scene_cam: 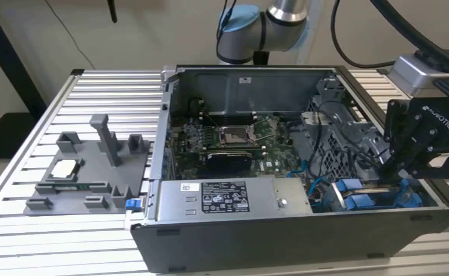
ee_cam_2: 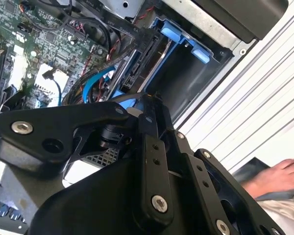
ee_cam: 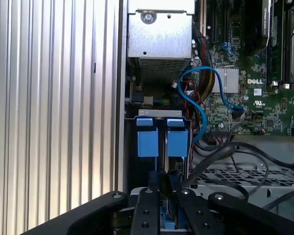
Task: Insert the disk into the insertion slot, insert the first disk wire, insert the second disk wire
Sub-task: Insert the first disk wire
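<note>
The disk (scene_cam: 373, 191) stands in the drive bay at the exterior view's right front corner of the open computer case, with its blue carrier tabs (ee_cam: 147, 138) at the bay's end. My gripper (scene_cam: 391, 172) reaches straight down into that bay. In the first wrist view the gripper (ee_cam: 165, 183) has its fingers (ee_cam: 148, 205) drawn close, with a dark edge and a strip of blue carrier between them. A blue wire (ee_cam: 200, 105) loops from the motherboard toward the bay. Black wires (ee_cam: 220, 156) lie beside it. A black connector (ee_cam_2: 136, 68) sits against the bay's dark slab.
The case's metal walls and the power supply (scene_cam: 224, 198) hem in the bay. A grey fixture (scene_cam: 86, 172) with small parts lies on the slatted table (scene_cam: 25, 149) at the exterior view's left. A person's bare hand (ee_cam_2: 279, 176) rests beyond the table edge.
</note>
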Available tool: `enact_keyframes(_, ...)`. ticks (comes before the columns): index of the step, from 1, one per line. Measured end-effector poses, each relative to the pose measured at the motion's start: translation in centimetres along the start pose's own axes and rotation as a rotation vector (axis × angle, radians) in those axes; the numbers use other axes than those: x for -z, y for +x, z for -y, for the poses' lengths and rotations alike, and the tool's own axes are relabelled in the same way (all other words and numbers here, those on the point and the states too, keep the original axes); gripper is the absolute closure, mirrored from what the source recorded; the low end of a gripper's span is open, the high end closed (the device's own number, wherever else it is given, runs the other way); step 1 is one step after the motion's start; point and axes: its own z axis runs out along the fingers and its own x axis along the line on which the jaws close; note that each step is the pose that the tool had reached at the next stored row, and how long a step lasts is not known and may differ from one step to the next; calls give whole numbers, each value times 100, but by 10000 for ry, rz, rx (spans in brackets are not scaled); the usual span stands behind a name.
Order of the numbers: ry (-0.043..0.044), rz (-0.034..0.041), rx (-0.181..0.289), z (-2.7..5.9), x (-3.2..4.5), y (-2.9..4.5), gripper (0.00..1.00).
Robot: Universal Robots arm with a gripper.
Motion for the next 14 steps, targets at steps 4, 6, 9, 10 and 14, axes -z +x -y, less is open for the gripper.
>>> enact_keyframes(4, 124, -2, 0, 9, -35, -3, 81)
enact_keyframes(6, 188, -3, 0, 17, -48, -6, 81)
enact_keyframes(9, 269, 0, -1, 39, -68, -16, 81)
enact_keyframes(10, 292, 2, -1, 49, -73, -19, 81)
enact_keyframes(14, 341, 31, 1, 105, -101, -54, 81)
